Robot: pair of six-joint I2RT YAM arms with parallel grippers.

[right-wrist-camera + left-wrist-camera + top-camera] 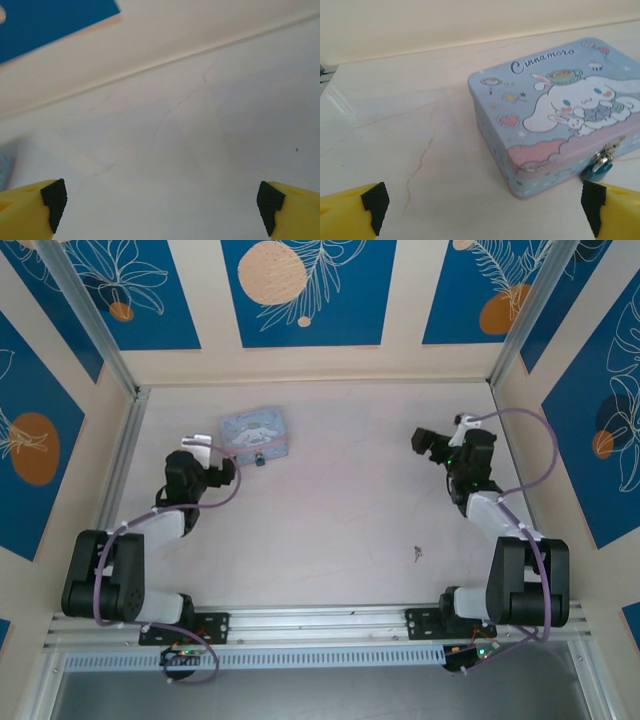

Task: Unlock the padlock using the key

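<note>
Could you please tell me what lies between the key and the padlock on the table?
Nothing does: in the top view, the tabletop between the key and the padlock is bare.

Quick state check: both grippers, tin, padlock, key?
left gripper: open, empty.
right gripper: open, empty.
tin: lid shut.
padlock: hanging on the tin's clasp, seemingly locked.
key: loose on the table, untouched.
</note>
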